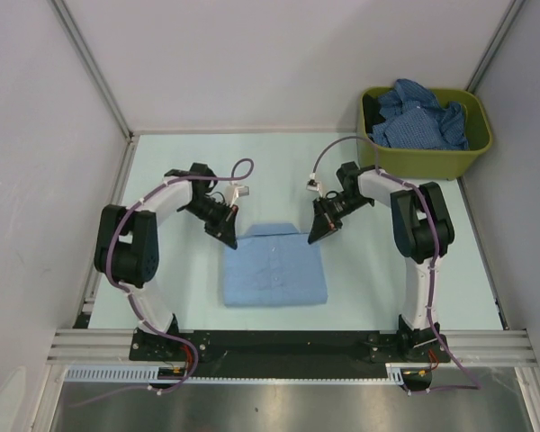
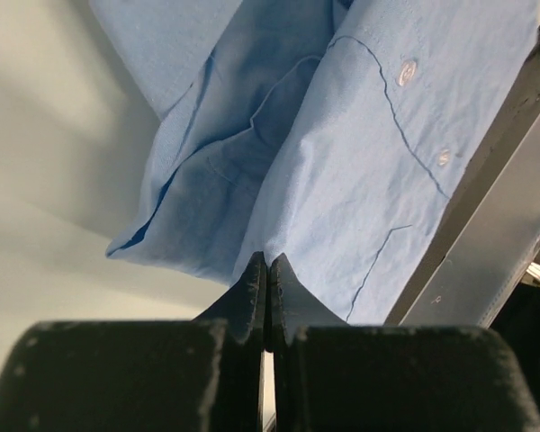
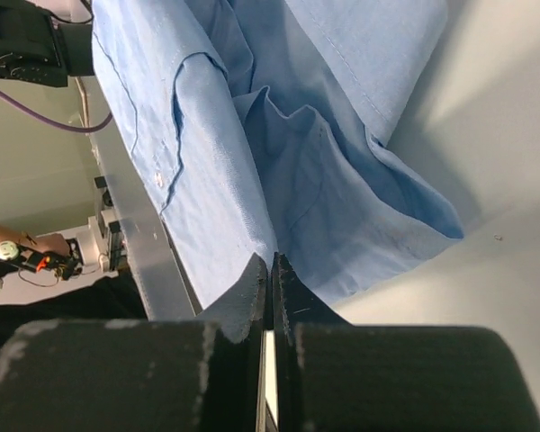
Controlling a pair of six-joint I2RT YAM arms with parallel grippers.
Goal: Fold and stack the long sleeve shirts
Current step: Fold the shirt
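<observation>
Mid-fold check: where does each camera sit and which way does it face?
Top external: above and behind the arm bases, looking down on the table, light blue shirt and green bin; both arms show.
Left wrist: on the left arm, facing along the left gripper, shut on the shirt's far-left corner.
Right wrist: likewise along the right gripper, shut on the far-right corner.
Shared: all three show the shirt.

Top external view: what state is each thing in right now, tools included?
plain light blue cloth shirt: folded into a rectangle, far edge held up off the table by both grippers.
olive-green plastic bin: upright, full.
darker blue patterned shirts: unfolded, heaped in that bin.
left tool: shut on the light blue shirt's far left corner.
right tool: shut on its far right corner.
</observation>
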